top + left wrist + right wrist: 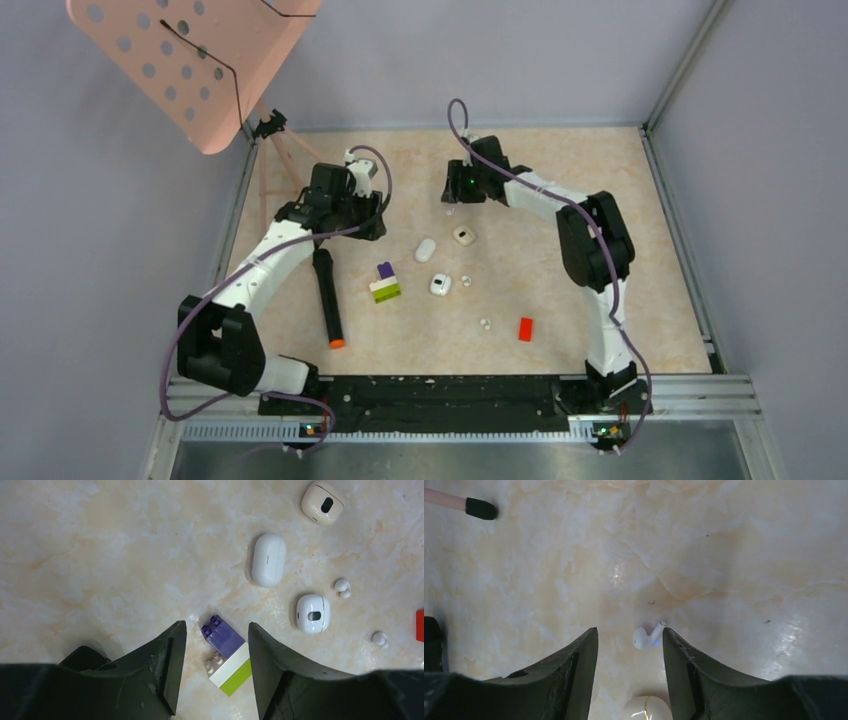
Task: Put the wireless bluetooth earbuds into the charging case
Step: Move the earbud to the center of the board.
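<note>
Right gripper (629, 630): jaws spread, nothing pinched, hovering over the table (734, 555). Stemmed earbud (646, 637) lies flat on the table in the gap, off-centre. Its stem tip is at, or just shy of, the inner edge of one finger (679, 670); I can't tell if they touch. The long axis is diagonal across the gap, with the round head nearer the wrist and mid-gap and the stem pointing outward toward that fingertip. There's a blue glint on the body. Deeper between the fingers, toward the wrist, is a cream lump (647, 707) cut by the frame edge; can't tell what it is.

Left gripper (217, 625): jaws also spread, holding nothing. A block stack (227, 655) (purple, white, green) sits on the table between the fingers, clear of both.

Beyond the left fingertips and off to one side:
- white case (269, 560): lid shut, seam visible, long axis running roughly away from the gripper.
- beige case (322, 502): farthest out, with a dark oval on top.
- slotted case (313, 613): white, nearest the fingertip, also with a dark oval.
- Can't tell whether any case holds a bud.
- one bud: loose on the table just beside the slotted case.
- single bud (380, 639): further out, near the red brick (420, 625).

In the top view the earbud shows as a white speck just in front of the right gripper.
</note>
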Robot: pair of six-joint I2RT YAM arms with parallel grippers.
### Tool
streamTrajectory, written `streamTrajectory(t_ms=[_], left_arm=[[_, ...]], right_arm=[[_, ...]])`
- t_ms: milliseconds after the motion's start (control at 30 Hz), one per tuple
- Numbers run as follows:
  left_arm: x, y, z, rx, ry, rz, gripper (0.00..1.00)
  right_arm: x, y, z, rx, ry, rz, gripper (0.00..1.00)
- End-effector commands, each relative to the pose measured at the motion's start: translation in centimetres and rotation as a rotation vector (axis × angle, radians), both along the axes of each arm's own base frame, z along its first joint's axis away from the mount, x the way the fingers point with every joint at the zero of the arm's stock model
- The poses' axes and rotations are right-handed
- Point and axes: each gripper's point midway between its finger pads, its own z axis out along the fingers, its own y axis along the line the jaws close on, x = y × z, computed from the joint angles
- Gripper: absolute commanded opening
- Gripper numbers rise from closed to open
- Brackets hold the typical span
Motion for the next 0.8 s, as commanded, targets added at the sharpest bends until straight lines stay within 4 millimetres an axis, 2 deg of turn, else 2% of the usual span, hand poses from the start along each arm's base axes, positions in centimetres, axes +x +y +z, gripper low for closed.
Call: streamTrajectory(t_ms=[0,100,333,500,633,767], left_arm=[[-0.1,0.6,1.8,0.013,-0.052,-0.009,0.54],[0.1,0.8,2.0,0.013,-0.059,-0.007,0.54],[0.9,0.5,2.6,-0.024,-0.081,0.01,0.54],[1.0,0.6,2.8,-0.026,-0.091,0.013,0.54],[1.1,0.6,2.5,-0.039,-0.092,0.021,0.54],[1.2,0.3,2.4,-0.066,-0.091,0.024,0.54]], right_arm=[[0.7,2.1,0.3,-0.039,-0.008,-0.038,0.48],[0.2,2.9,-0.6,-0.076,0.001,-0.014,0.46],[-0.3,2.5,-2.9,-0.143,0.0,-0.003,0.43],[-0.8,2.9,-3.5,-0.15,-0.03,0.096,0.28],[-1.1,2.1,-3.8,-0.207,-0.067,0.14,0.19],[-1.4,1.5,-4.5,-0.266,-0.109,0.22,0.16]])
